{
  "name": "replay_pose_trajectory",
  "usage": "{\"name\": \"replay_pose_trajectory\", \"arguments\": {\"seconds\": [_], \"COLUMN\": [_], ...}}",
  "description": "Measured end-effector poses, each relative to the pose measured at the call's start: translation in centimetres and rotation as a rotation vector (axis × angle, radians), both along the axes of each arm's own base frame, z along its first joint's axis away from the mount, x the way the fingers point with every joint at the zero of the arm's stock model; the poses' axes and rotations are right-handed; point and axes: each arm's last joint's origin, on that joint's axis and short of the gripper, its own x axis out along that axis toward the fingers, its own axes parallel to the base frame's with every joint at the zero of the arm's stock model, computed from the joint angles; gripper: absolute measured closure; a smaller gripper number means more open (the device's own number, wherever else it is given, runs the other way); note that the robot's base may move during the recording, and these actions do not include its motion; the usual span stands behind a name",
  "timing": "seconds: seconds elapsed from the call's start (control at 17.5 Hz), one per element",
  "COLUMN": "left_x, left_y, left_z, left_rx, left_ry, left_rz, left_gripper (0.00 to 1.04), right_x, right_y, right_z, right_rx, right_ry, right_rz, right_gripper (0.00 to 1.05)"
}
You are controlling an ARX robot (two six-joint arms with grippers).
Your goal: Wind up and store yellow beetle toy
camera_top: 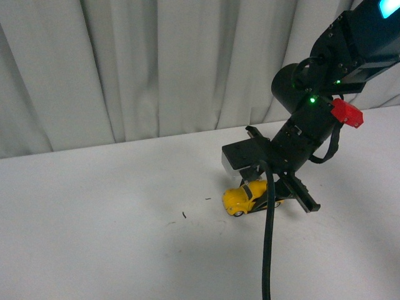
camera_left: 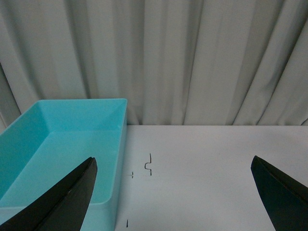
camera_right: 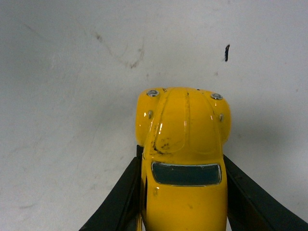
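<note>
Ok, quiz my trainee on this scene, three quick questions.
1. What colour is the bin?
2. True or false: the toy lies in the bin.
3. The right gripper is: A) open above the toy, B) shut on the toy, C) out of view.
Key: 1 turquoise; 2 false, it sits on the table; 3 B.
</note>
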Motion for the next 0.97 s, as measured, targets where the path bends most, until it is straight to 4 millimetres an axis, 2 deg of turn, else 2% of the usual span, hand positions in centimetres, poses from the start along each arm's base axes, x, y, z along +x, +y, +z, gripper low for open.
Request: {"name": "replay_pose_trajectory", "arguments": {"seconds": [0.57,0.97], "left_x": [0.0,0.0], "left_y": [0.0,0.0], "left_z": [0.0,0.0], "left_rx": [0.000,0.000], "left_ry": [0.000,0.000], "left_rz": [0.000,0.000], "left_gripper": [0.07,0.07], "right_x": [-2.0,-2.7], "right_y": [-5.8,-6.9], "right_z": [0.0,-0.1], "right_rx": [0.006,0.009], "right_ry": [0.020,0.023], "right_rz": [-0.102,-0.132], "right_gripper": [0.63,0.63]}}
